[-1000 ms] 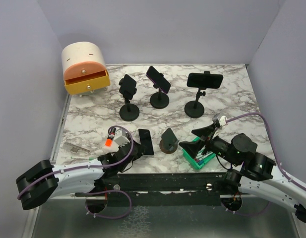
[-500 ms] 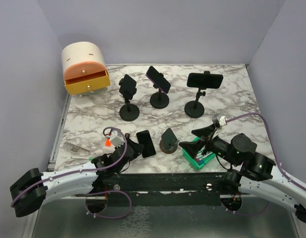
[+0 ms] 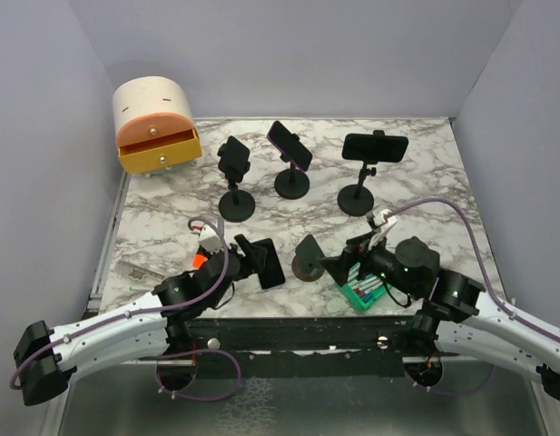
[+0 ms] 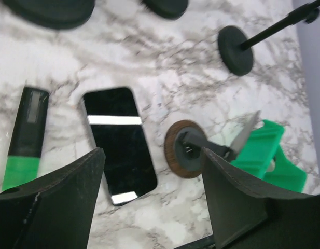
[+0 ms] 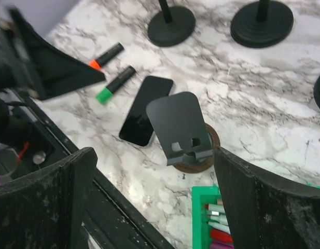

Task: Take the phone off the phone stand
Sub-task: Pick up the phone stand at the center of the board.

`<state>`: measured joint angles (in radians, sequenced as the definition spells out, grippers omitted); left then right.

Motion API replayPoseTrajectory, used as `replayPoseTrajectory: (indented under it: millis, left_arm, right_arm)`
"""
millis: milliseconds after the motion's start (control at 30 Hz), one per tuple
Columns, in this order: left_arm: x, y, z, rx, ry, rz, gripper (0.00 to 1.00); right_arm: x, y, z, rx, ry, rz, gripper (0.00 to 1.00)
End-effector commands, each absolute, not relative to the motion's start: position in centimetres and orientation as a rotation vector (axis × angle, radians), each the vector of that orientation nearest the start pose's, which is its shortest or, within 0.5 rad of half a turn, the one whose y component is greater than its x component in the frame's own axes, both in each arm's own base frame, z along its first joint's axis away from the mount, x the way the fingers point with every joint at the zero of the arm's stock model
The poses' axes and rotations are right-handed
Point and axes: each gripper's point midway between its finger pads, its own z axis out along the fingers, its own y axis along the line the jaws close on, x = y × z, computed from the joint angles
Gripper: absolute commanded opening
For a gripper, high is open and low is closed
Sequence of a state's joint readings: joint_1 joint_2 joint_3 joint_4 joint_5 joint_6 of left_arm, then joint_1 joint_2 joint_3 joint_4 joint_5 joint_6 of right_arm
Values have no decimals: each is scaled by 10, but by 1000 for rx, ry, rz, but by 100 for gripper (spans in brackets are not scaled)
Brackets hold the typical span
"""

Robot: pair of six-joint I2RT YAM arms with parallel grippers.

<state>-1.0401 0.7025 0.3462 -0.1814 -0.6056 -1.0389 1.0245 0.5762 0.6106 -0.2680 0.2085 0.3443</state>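
A black phone [image 3: 269, 263] lies flat, screen up, on the marble table just left of the phone stand [image 3: 309, 255], whose dark tilted plate on a round wooden base holds nothing. My left gripper [image 3: 250, 256] hovers open over the phone's near-left side. In the left wrist view the phone [image 4: 118, 145] and the stand's base [image 4: 183, 155] both show between the spread fingers of that gripper [image 4: 152, 153]. My right gripper [image 3: 348, 266] stands open just right of the stand. In the right wrist view that gripper [image 5: 154, 155] frames the stand [image 5: 180, 124] and the phone [image 5: 144, 111].
Three taller black stands [image 3: 235, 173] [image 3: 290, 159] [image 3: 370, 159] at the back each carry a phone. A green bin of markers [image 3: 366, 292] sits under my right wrist. A green highlighter [image 4: 26, 137] and an orange marker [image 5: 105, 55] lie left of the phone. A drawer box [image 3: 155, 127] stands back left.
My left gripper has opened wide and its arm has risen beside the phone. My right gripper has lowered a little. The phone lies where it was.
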Motion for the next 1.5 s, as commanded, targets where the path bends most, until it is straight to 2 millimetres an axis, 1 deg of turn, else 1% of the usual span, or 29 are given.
replayPoseTrajectory:
  millis: [0,67,133,233,267,300,400,567,667,800,867,1000,1100,1200,1300,1467]
  left_arm:
    - [206,-182,171,-113,1947,-526,81]
    - [208,-179,190,-74,1907,-506,86]
    - [210,-174,203,-49,1870,-483,90]
    - [211,-168,212,-1,1830,-451,93]
    - [211,-166,212,11,1825,-444,98]
    - [210,-164,212,7,1820,-446,99]
    - [206,-166,213,-2,1800,-508,99]
    - [201,-161,213,-23,1801,-534,99]
    - [198,-160,227,11,1793,-538,99]
    - [196,-155,250,77,1770,-505,99]
    - [196,-154,257,113,1761,-483,99]
    - [198,-153,256,146,1764,-447,99]
    - [198,-155,249,149,1778,-442,99]
    - [198,-155,238,154,1790,-436,99]
    - [196,-157,237,166,1787,-452,99]
    - [195,-156,236,168,1784,-460,99]
  right_arm:
    - [175,224,209,-535,1903,625,100]
    - [179,230,199,-574,1941,583,100]
    - [184,236,192,-592,1960,557,100]
    - [192,248,182,-615,1960,540,100]
    - [194,251,179,-622,1962,535,100]
    - [197,254,176,-626,1968,524,100]
    - [206,260,165,-633,1992,472,100]
    - [220,263,150,-615,2023,382,100]
    - [222,270,146,-635,2022,389,100]
    - [221,281,144,-664,2021,427,100]
    - [223,284,139,-669,2030,423,100]
    - [228,281,127,-654,2064,360,100]
    - [232,279,120,-650,2074,324,100]
    - [232,279,116,-673,2073,318,99]
    - [231,282,114,-695,2071,331,97]
    - [230,288,110,-720,2079,359,90]
